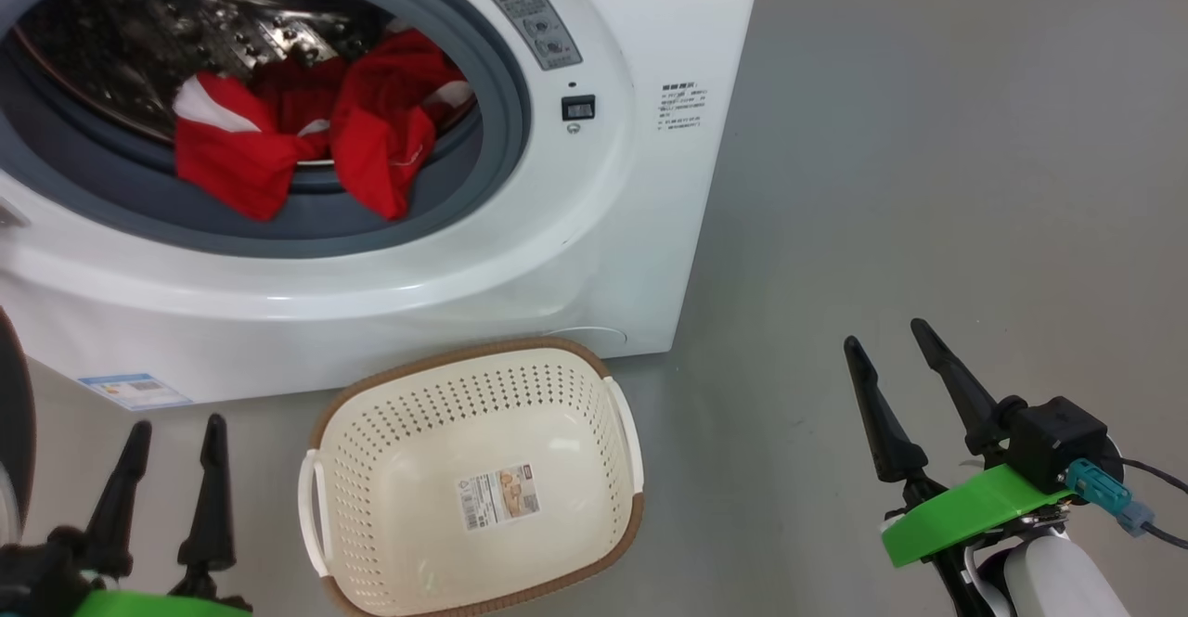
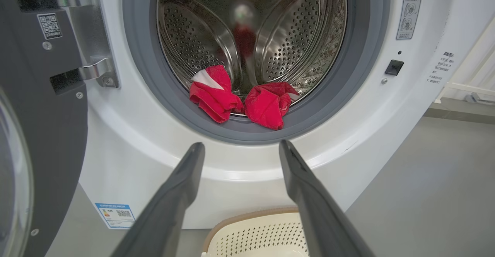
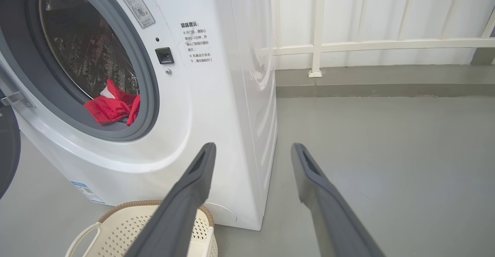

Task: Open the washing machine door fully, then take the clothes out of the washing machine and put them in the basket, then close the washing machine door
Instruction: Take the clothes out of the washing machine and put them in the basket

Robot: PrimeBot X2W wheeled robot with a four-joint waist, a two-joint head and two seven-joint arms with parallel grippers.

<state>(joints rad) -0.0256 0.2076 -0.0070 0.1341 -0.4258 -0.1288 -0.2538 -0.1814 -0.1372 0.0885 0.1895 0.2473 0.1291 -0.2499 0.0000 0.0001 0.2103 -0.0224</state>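
The white washing machine [image 1: 594, 227] stands with its door [image 2: 38, 141] swung open to the left on its steel hinges. Red clothes [image 1: 306, 130] with white patches lie at the drum's mouth and hang over the grey gasket [image 2: 232, 102] [image 3: 114, 108]. The cream basket [image 1: 473, 478] sits empty on the floor in front of the machine. My left gripper [image 1: 176, 427] is open at the lower left, left of the basket, and points at the drum opening [image 2: 241, 145]. My right gripper [image 1: 886, 334] is open at the lower right, over bare floor [image 3: 253, 147].
Grey floor [image 1: 928, 181] spreads to the right of the machine. A white railing [image 3: 348, 44] runs along the wall behind it. A blue label [image 1: 135, 390] is stuck low on the machine's front. A cable trails from my right wrist [image 1: 1151, 506].
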